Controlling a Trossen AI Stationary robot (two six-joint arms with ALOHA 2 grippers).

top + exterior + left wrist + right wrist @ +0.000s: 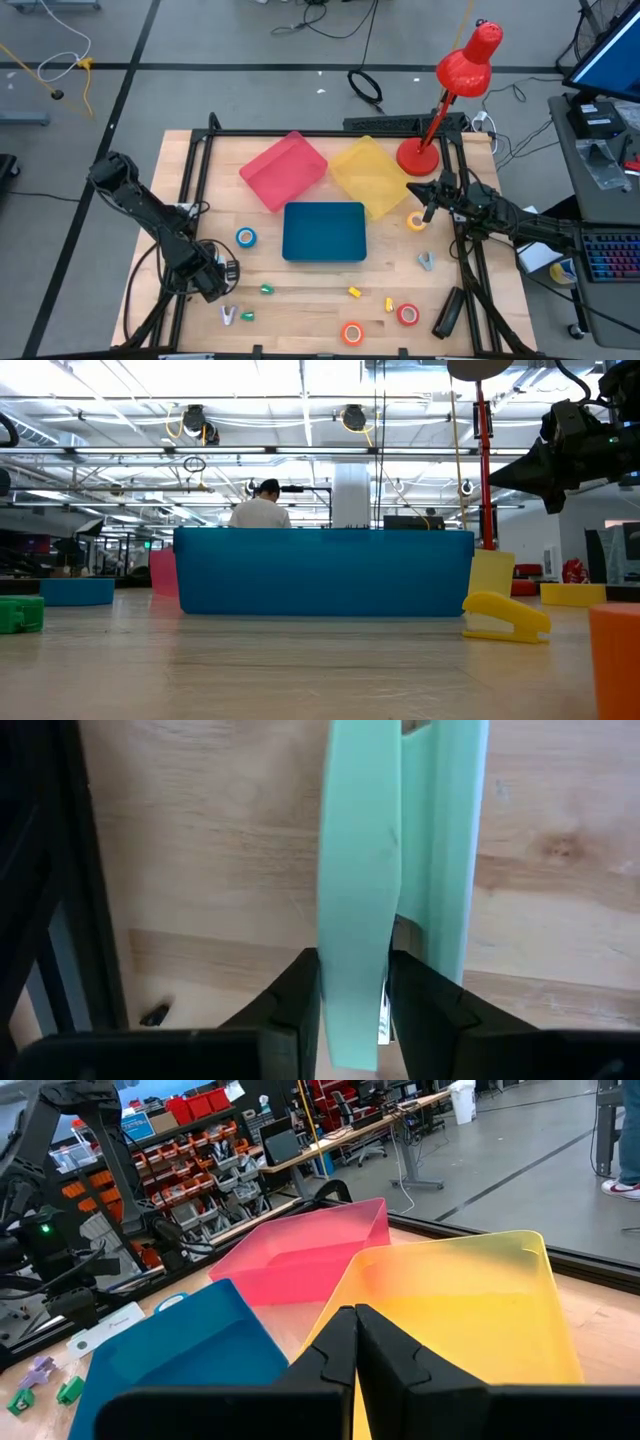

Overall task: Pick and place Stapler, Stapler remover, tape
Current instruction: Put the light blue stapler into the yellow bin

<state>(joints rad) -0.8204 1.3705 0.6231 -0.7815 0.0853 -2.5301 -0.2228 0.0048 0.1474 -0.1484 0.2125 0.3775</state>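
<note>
It was a big robotics lab or workshop: the wooden bench (300,300) stood on a grey floor with loose cables (365,88), under ceiling pipes (300,450), and shelves of parts bins (195,1155) were behind.

A red desk lamp (455,85) stands at the far right corner of the wooden table (310,300), its shade tilted out beyond the edge. Three shallow trays lie mid-table: a pink tray (283,170), a yellow tray (368,176) (translucent, its near corner overlapping the next one) and a blue tray (324,231) nearest the front. In the room behind, a person (261,508) in a white top faces away.
</note>
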